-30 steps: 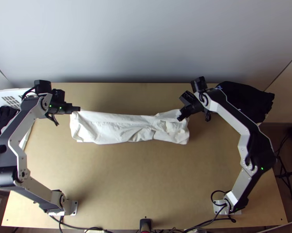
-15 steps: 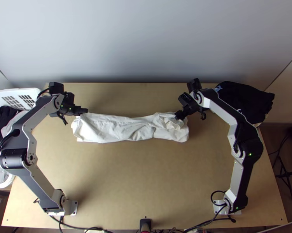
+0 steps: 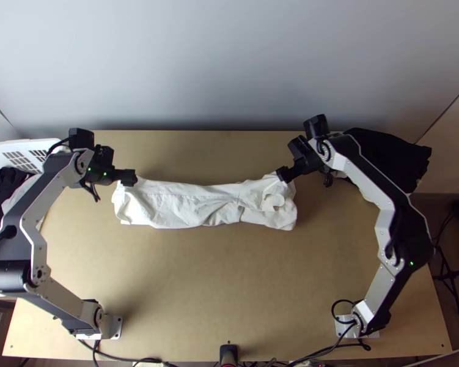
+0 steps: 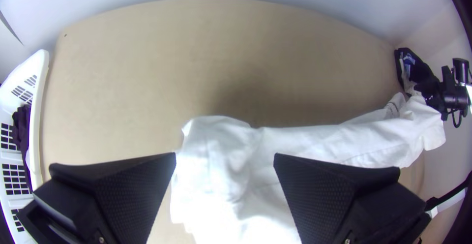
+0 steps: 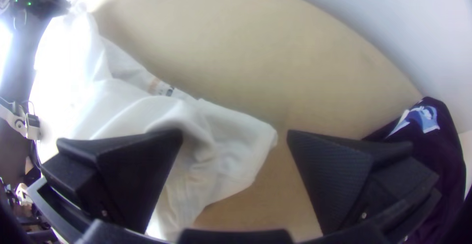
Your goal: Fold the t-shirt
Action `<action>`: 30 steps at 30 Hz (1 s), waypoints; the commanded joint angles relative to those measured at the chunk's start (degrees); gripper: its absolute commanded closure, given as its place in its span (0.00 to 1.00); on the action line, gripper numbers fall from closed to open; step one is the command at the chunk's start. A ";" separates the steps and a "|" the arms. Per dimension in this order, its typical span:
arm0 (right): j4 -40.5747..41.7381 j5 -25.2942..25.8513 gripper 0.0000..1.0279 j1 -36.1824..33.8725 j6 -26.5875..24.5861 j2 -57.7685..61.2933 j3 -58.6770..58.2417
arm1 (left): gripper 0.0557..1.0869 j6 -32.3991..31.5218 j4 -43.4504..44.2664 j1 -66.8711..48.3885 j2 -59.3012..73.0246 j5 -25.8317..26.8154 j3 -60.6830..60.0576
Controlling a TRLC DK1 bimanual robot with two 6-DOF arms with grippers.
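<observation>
on the table (image 3: 229,281), white t-shirt (image 3: 180,205) lies in a long, rumpled strip; left gripper (image 4: 224,156) and right gripper (image 5: 235,133), fingers apart, sit at opposite ends; likely placed so for an even pinch and fold

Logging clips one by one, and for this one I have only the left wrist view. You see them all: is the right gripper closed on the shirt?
Observer: No. In the right wrist view the right gripper has its fingers well apart, the white shirt's end seen between them.
Operator: How does the shirt lie as a whole?
Observer: From the top view, in a long, narrow, wrinkled strip running crosswise over the table.
Operator: Is it close to the arms' bases?
Observer: No. The top view has a wide stretch of bare table between the strip and the bases.
</observation>
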 commanded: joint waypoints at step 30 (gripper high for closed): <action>-6.04 -0.25 0.04 20.75 5.21 -9.89 -4.37 | 0.05 1.37 4.80 2.35 0.37 2.19 -11.11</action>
